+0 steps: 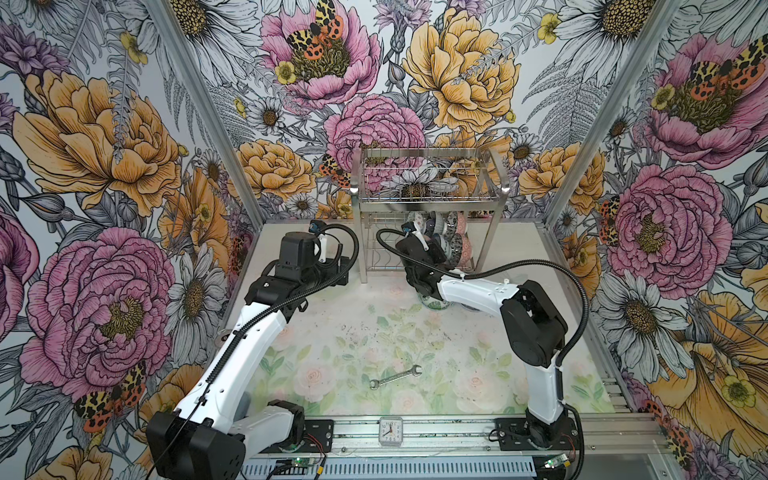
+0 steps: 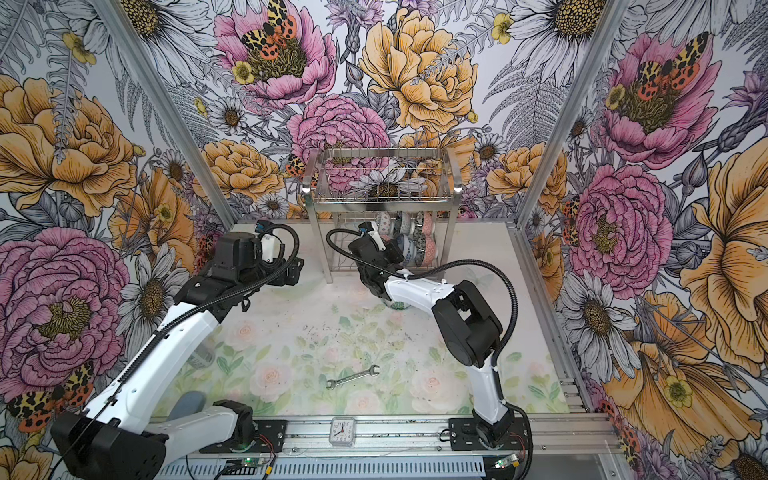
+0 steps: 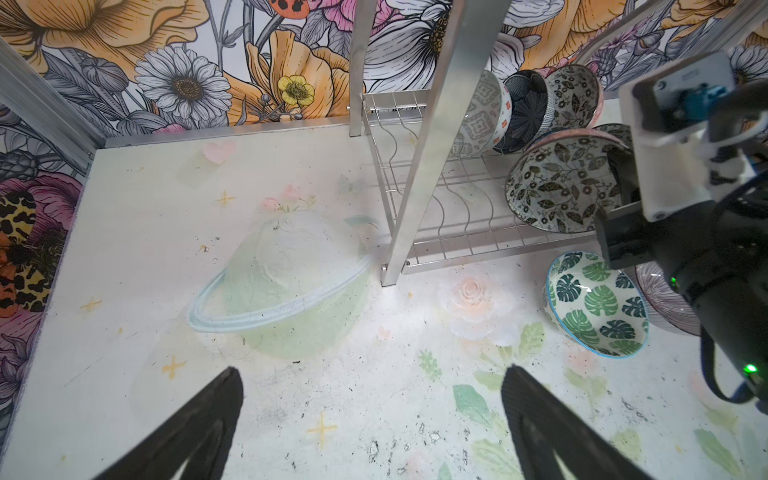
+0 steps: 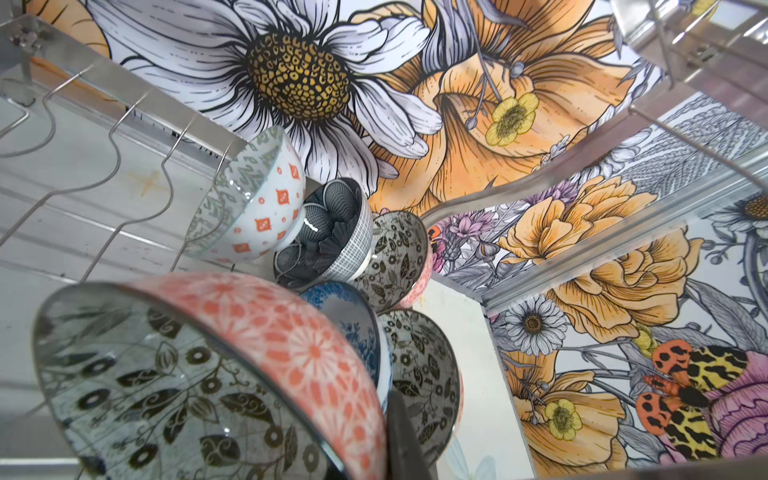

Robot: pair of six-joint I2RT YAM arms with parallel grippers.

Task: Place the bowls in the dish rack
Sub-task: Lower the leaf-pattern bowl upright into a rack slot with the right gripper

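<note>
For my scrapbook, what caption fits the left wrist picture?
Open left tool hovers above the table; right tool holds a black-and-white floral bowl in the dish rack.

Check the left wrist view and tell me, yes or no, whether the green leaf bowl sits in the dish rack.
No, the green leaf bowl lies on the table outside the dish rack.

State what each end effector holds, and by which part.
The right end effector pinches the pink bowl by its rim; the left end effector is open and empty.
</note>
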